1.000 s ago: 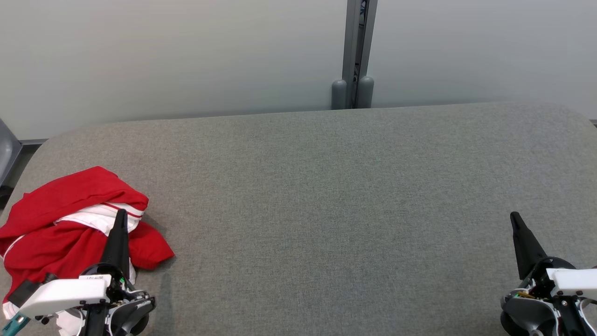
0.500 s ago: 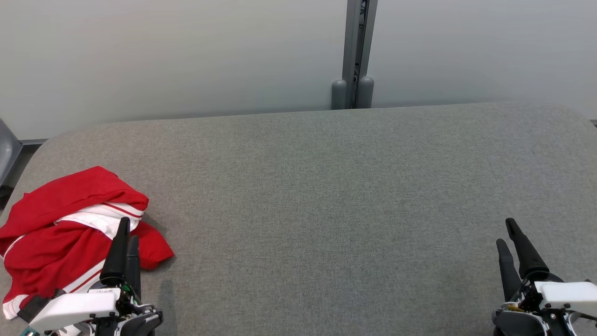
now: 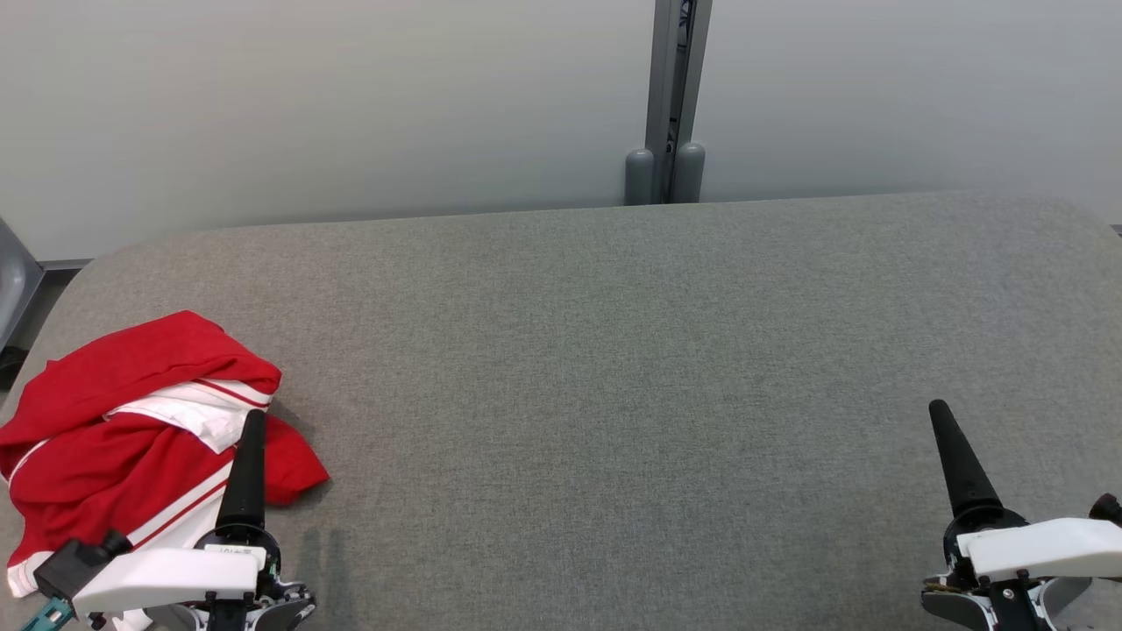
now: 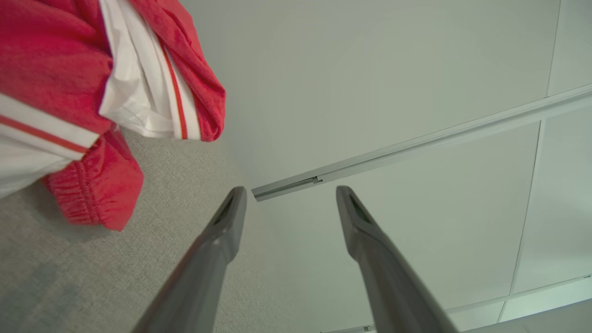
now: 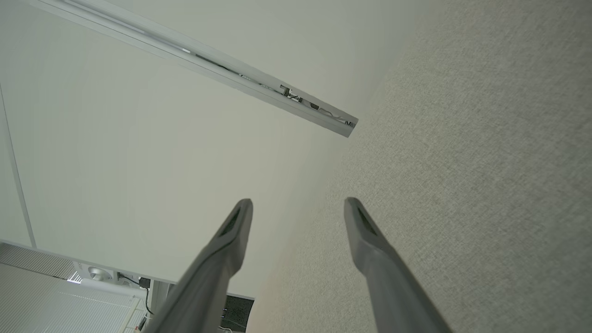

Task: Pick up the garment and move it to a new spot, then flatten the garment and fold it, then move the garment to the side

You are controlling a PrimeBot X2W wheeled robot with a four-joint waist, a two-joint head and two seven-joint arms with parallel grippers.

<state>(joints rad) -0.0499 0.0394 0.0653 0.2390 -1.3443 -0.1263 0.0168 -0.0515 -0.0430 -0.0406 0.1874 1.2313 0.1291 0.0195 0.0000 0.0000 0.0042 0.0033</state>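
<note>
A crumpled red garment [image 3: 114,438] with white panels and stripes lies in a heap at the front left of the grey cloth-covered table [image 3: 614,350]. My left gripper [image 3: 252,422] hangs over the heap's right edge, its fingers lined up one behind the other in the head view. In the left wrist view the left gripper [image 4: 291,192] is open and holds nothing, and the garment [image 4: 92,69] lies up and to the left of its fingers. At the front right, far from the garment, my right gripper [image 3: 941,412] is open over bare table, as the right wrist view [image 5: 298,202] shows.
Pale wall panels rise behind the table's far edge, with a grey metal post [image 3: 675,96] between them. A grey object [image 3: 10,285] pokes in past the table's rounded left corner. The table's left edge runs close beside the garment.
My left gripper has shifted a little to the right along the garment's edge and rolled at the wrist. The right gripper has rolled too and drifted slightly left. The garment lies as before.
</note>
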